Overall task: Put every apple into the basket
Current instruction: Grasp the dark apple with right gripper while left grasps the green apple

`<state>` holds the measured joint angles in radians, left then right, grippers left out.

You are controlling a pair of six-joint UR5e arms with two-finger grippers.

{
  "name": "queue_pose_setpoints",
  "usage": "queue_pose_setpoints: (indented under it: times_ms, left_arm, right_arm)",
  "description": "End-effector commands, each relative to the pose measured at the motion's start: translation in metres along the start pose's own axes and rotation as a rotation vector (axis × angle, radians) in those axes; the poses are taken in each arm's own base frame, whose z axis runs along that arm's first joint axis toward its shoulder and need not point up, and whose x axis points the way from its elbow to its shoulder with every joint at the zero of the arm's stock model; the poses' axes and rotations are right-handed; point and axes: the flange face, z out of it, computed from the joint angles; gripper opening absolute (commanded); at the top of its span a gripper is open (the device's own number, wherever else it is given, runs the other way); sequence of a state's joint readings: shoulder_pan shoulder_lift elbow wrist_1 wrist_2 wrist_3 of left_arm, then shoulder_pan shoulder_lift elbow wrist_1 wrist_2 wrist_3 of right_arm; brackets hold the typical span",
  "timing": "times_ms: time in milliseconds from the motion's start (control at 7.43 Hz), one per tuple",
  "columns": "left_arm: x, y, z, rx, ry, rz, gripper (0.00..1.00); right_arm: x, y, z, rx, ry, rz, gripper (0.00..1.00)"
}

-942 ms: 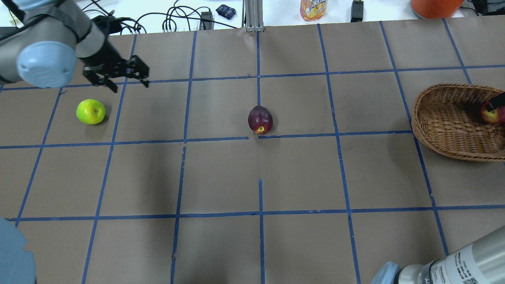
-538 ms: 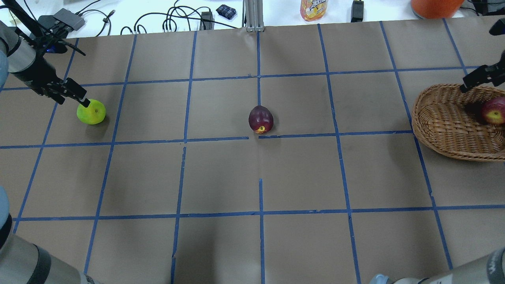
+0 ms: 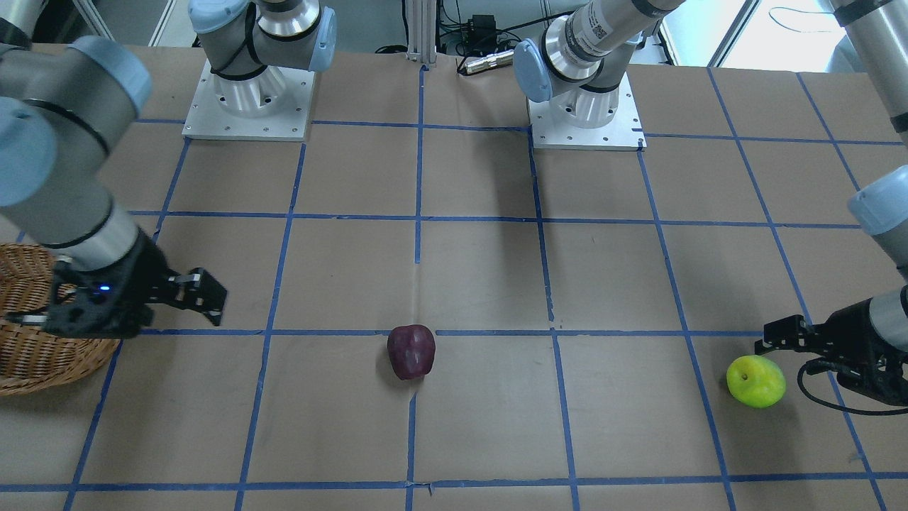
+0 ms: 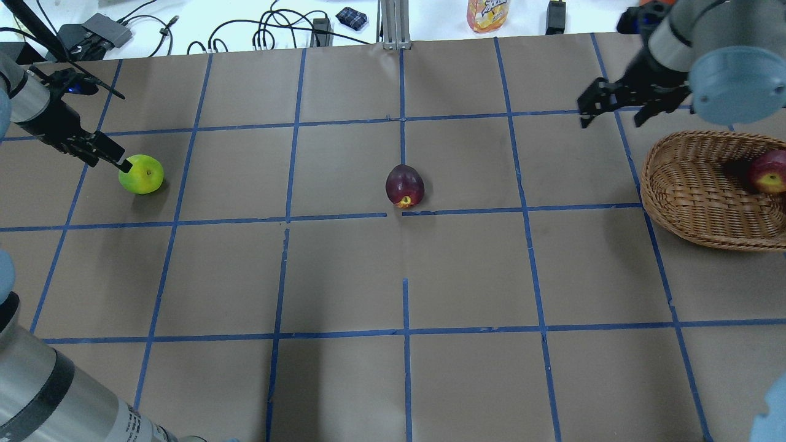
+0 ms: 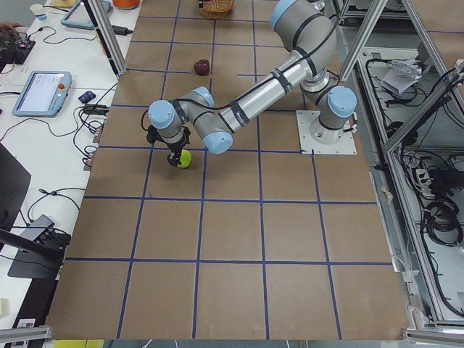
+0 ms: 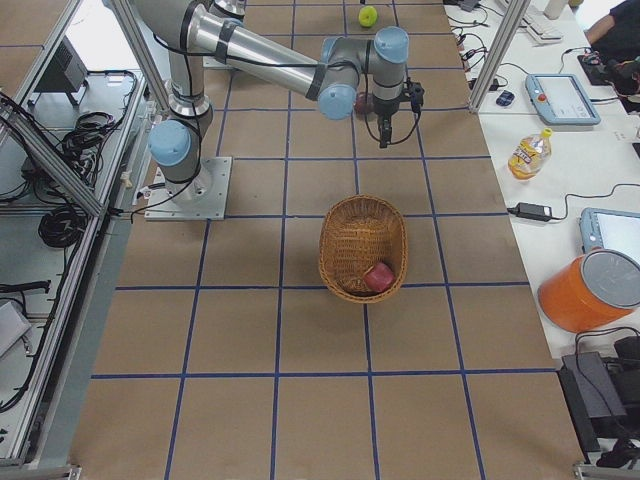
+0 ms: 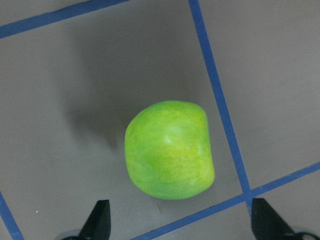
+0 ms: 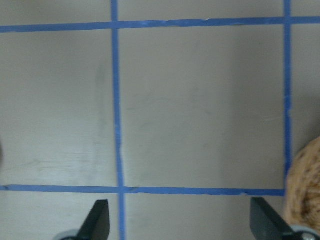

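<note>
Brown gridded worktop: left claw hangs open just beside the green apple. Maroon apple lies mid-worktop. Right claw, open and empty, hovers near the basket, which holds the red apple.

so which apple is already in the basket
The red apple with the yellowish patch: it lies inside the wicker basket, while the maroon apple and the yellow-green apple sit out on the table.
</note>
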<state>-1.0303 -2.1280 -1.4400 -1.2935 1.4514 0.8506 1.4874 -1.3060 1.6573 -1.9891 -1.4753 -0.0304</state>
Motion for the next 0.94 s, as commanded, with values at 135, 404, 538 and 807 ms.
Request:
queue_pose_setpoints:
  times_ms: [135, 404, 538, 807]
  left_arm:
    - [-0.007, -0.005, 0.030, 0.004, 0.054, -0.022, 1.00]
    - [-0.010, -0.006, 0.038, 0.034, 0.018, -0.017, 1.00]
    - [-0.011, -0.006, 0.041, 0.034, 0.023, -0.021, 0.97]
    - [-0.012, -0.006, 0.050, 0.024, 0.036, -0.084, 0.75]
  right_arm:
    - [-0.158, 0.035, 0.048, -0.023, -0.029, 0.115, 1.00]
    - [-0.203, 0.034, 0.091, 0.038, -0.072, 0.130, 1.00]
    - [-0.214, 0.034, 0.104, 0.053, -0.079, 0.122, 1.00]
    - [-0.217, 0.031, 0.129, 0.054, -0.080, 0.115, 1.00]
